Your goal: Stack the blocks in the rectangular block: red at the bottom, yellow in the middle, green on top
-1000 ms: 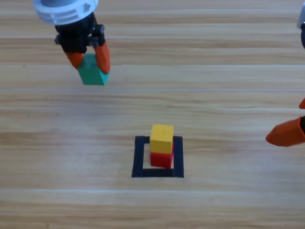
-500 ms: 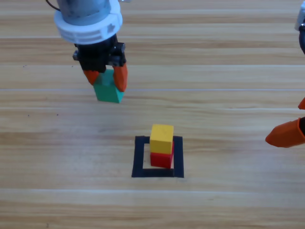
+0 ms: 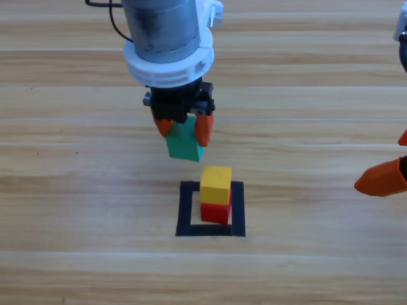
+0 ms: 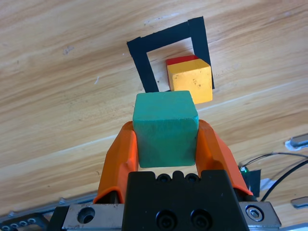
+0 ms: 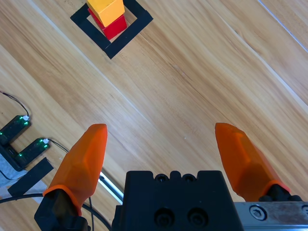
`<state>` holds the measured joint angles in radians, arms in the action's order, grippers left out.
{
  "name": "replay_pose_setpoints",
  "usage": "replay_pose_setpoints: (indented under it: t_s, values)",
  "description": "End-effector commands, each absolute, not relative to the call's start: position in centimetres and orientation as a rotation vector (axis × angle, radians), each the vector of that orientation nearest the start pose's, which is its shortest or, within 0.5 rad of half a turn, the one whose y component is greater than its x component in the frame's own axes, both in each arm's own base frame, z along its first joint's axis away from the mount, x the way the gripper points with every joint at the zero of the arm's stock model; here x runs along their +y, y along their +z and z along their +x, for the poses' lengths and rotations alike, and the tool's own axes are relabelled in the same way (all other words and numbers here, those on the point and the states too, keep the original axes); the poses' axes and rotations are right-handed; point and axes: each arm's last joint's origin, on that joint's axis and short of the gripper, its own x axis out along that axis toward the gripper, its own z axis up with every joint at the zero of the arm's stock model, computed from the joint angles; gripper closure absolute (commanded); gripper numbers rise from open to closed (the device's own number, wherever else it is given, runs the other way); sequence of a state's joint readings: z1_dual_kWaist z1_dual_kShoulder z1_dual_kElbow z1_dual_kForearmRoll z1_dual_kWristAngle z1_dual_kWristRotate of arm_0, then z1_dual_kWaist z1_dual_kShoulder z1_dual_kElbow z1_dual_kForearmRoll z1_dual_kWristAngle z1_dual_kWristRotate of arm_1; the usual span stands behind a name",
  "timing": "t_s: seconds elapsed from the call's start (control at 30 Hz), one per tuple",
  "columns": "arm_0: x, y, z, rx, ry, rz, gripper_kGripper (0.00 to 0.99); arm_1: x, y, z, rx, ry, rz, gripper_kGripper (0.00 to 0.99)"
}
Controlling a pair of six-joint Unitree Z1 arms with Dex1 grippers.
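Now | left gripper [image 3: 184, 129] clamps green [image 3: 185, 144], up-left of yellow [image 3: 216, 184] on red [image 3: 216, 211] in rectangular block [image 3: 186, 210] | centre squarely, lower gently | right gripper [image 5: 161, 142] wide open, empty.

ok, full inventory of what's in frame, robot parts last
Green block: 1, teal-green, held clear of the table, up and left of the tape square.
Yellow block: 1, yellow, on top of the red block.
Red block: 1, red, inside the tape square.
Tape square: 1, black, hollow, centre of the table.
Table: 1, light wood.
Left claw: 1, orange, shut on the green block.
Right claw: 1, orange, open, at the right edge.
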<state>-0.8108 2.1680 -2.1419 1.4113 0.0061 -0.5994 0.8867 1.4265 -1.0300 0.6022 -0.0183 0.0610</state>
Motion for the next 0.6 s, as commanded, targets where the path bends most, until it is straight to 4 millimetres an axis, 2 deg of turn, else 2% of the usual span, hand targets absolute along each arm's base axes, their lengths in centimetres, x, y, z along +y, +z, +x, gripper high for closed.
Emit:
replay_pose_setpoints:
  t_s: [0.03, 0.6]
  values:
    - [-32.7, 30.9, 29.7, 1.501, -0.18, 0.078, 0.99, 18.7, 29.9, 16.1, 1.011, 0.738, -0.411, 0.0]
    - [-34.5, 29.1, 29.8, 1.523, -0.107, 0.027, 0.99, 18.8, 29.8, 16.3, 1.014, 0.739, -0.416, 0.0]
